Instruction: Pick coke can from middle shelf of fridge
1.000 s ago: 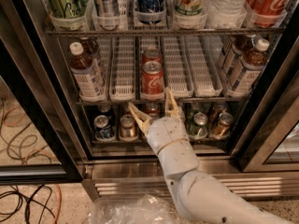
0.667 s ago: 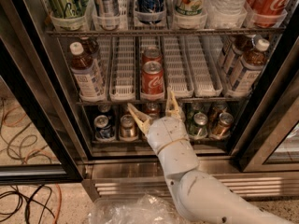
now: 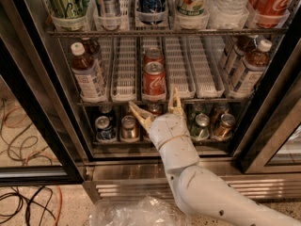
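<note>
1. Two heights do not match. Our gripper [image 3: 153,98] sits with its fingers spread wide, holding nothing, just below the near edge of the middle shelf [image 3: 207,99]. The coke can [image 3: 154,79] stands upright above it, at the near end of the centre lane. Driving straight into the fridge [image 3: 141,171] from here would likely strike the wire edge, or slide underneath among the lower cans [image 3: 129,126].
2. The can sits in a narrow white lane tray [image 3: 126,69]-style slot, with tray walls close on its left and right. Spread this wide, our fingers could catch on those walls or on the neighbouring trays and never close around the can.
3. A second red can [image 3: 153,55] stands just behind the first, farther in. If we push forward too hard, we judge the front can could tip or be shoved back against it.
4. Closing only on the can's bottom rim would give a poor hold. A smooth can may then slip or tilt as we pull it toward us.
5. The bottles at the left [image 3: 87,72] and right [image 3: 249,65] stand well apart from our path, so we think little threatens them.
</note>
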Available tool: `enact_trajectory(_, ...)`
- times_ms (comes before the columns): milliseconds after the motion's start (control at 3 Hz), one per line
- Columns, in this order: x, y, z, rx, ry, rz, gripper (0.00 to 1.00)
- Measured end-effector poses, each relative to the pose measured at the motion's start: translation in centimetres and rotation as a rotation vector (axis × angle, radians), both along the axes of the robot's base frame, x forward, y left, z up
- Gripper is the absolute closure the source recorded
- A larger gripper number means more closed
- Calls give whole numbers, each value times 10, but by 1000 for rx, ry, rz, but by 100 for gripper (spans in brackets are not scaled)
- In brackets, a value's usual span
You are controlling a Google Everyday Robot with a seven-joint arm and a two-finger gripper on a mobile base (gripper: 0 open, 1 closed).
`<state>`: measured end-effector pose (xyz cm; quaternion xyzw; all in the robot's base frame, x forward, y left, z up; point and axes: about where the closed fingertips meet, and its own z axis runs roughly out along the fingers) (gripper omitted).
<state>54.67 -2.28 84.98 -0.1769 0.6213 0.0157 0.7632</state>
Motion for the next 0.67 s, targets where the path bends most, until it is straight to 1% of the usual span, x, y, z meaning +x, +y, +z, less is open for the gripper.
enact_trajectory(333,9,1,1,-5,-14,-1,13)
enact_trajectory(667,17,1,0,-11,-15,-5,26)
